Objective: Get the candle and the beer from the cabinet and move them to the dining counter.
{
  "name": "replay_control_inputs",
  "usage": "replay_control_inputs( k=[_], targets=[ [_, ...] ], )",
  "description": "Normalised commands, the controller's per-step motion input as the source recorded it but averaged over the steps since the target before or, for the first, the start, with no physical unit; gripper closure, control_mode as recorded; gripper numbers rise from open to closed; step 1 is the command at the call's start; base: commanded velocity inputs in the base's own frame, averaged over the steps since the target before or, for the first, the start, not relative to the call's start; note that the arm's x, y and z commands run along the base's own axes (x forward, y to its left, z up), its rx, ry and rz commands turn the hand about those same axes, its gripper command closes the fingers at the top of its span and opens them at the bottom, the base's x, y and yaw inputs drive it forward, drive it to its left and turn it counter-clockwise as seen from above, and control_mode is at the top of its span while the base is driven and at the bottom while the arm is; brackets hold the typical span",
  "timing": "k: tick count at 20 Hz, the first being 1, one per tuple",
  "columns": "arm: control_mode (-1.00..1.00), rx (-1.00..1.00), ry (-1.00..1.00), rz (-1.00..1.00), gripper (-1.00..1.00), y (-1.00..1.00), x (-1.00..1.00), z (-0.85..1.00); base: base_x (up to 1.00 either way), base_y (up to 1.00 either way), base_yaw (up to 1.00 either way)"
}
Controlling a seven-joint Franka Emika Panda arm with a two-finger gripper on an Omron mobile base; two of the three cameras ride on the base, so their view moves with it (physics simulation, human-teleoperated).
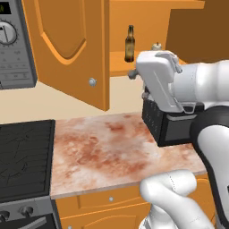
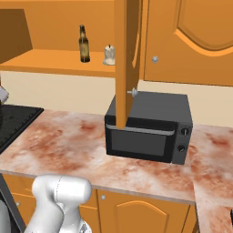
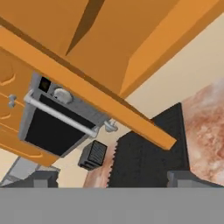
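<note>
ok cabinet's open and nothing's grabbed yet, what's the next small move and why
Probably move the open gripper toward the cabinet shelf and line up on the beer. The door hangs open, the beer and the candle stand upright and apart on the shelf, and the hand view looks past the open door's edge into the cabinet, so the hand seems about shelf height.

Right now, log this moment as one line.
cabinet: doors open | beer and candle: on cabinet shelf, apart | gripper: open, empty

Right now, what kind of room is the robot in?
A home kitchen, rendered: an orange wall cabinet standing open, a black microwave on a marbled worktop, and a stove beside it.
</note>
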Motion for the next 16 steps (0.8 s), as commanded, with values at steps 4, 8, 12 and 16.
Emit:
replay_control_inputs(
  k=[4, 8, 12, 16],
  targets=[
    [-1.00, 0.20, 0.00, 0.14, -1.00, -0.21, 0.16, 0.03, 0.00, 0.00, 0.00],
    [-1.00, 0.17, 0.08, 0.10, -1.00, -0.06, 0.45, 0.00, 0.00, 0.00, 0.00],
    [-1.00, 0.16, 0.13, 0.13, -1.00, -0.03, 0.51, 0.00, 0.00, 0.00, 0.00],
    [-1.00, 0.16, 0.20, 0.16, -1.00, 0.00, 0.59, 0.01, 0.00, 0.00, 0.00]
  ],
)
